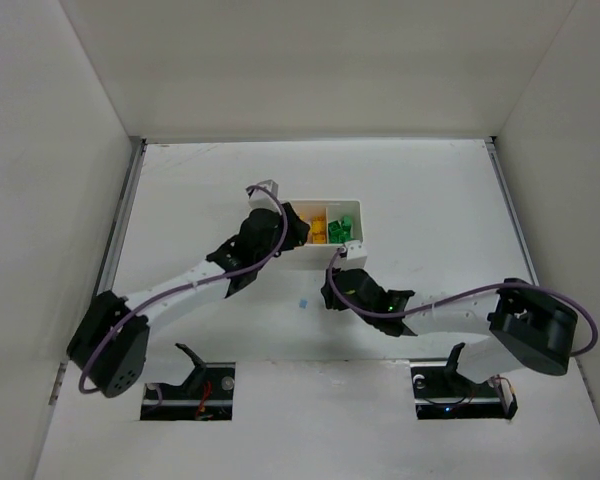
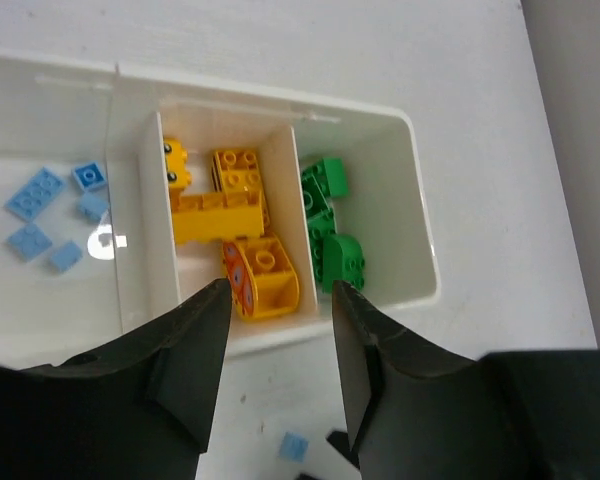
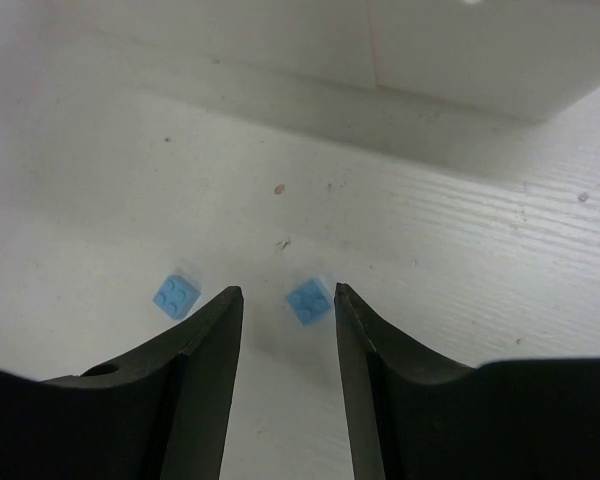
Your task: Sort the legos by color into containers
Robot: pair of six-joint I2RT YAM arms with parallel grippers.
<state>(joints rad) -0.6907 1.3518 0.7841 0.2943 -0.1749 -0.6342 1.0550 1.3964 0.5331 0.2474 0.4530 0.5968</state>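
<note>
Top view: the white tray (image 1: 352,207) sits on the bench (image 1: 430,200). A loose blue brick (image 1: 302,303) lies in front of it.

Left wrist: my left jaws stand apart and empty over the tray's near wall. The tray holds blue bricks (image 2: 40,195) left, yellow bricks (image 2: 242,235) middle and green bricks (image 2: 330,225) right.

Right wrist: my right jaws stand apart, gripping nothing. A small blue brick (image 3: 309,300) lies just ahead of the gap, and a second blue brick (image 3: 176,294) lies outside it.
</note>
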